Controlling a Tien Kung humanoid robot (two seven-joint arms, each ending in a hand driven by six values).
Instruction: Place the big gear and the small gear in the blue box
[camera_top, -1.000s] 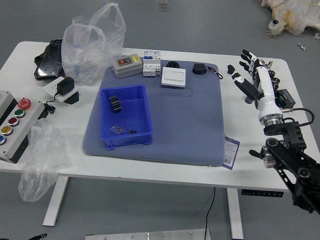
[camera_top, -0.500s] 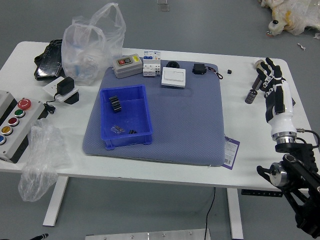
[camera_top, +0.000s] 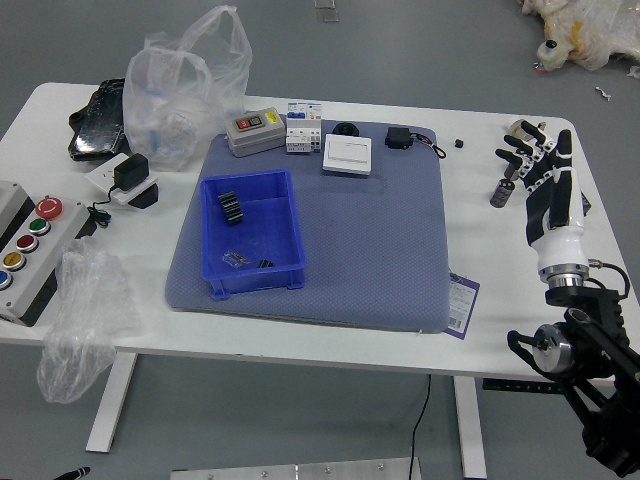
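The right robot hand (camera_top: 527, 158) stands with its fingers spread apart, clasping nothing, above the right side of the bench (camera_top: 510, 290). A dark cylinder (camera_top: 502, 193) is just beside it; contact cannot be determined. A small black block (camera_top: 459, 143) lies to its left. The blue box (camera_top: 251, 232) is well apart to its left, on the gray mat (camera_top: 375, 240), and contains a black ribbed part (camera_top: 231, 207). The big and small gears cannot be positively identified. A card (camera_top: 461, 306) lies nearer the bench's front edge than the robot hand.
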